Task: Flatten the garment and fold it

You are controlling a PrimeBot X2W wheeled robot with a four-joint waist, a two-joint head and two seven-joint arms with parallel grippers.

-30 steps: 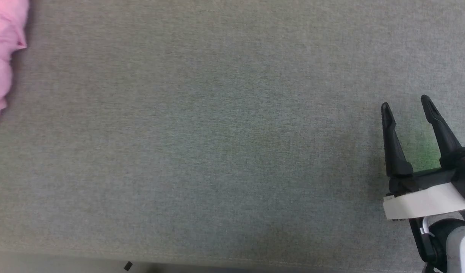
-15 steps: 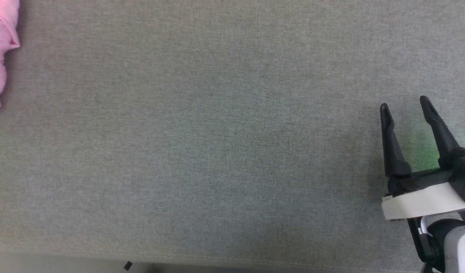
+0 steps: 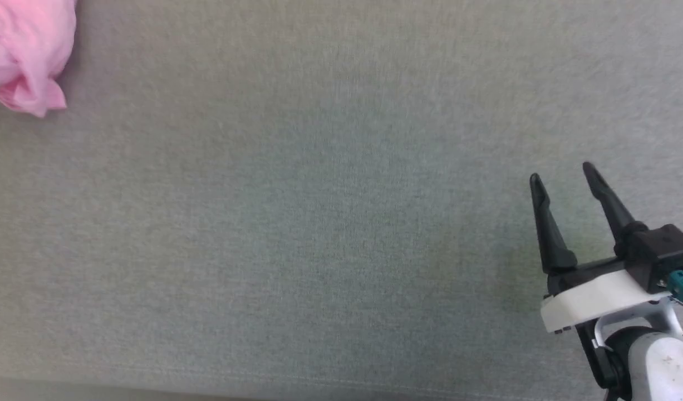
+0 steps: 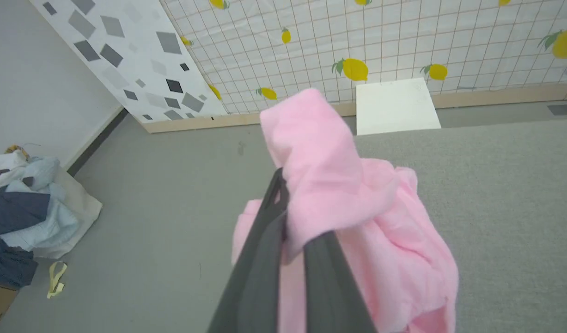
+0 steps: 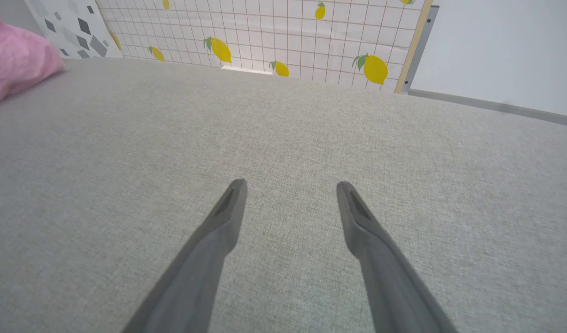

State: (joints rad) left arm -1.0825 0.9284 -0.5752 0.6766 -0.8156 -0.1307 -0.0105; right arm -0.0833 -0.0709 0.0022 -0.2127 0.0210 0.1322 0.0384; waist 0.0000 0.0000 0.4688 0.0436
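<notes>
While your left claw [image 4: 296, 215] clamps the bunched garment [image 4: 357, 203] and your right claw [image 3: 561, 174] hangs spread, carry it over the bench [image 3: 319, 223], then pinch a second edge to flatten it.

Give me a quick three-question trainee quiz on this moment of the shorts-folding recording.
1. True or false: the right gripper is shut on the garment.
2. What holds the garment? A) the left gripper B) the right gripper C) nothing
3. Fill in: in the head view the garment shows at the top ___ corner.
Key: 1 false, it is open over the grey surface; 2 A; 3 left.
</notes>
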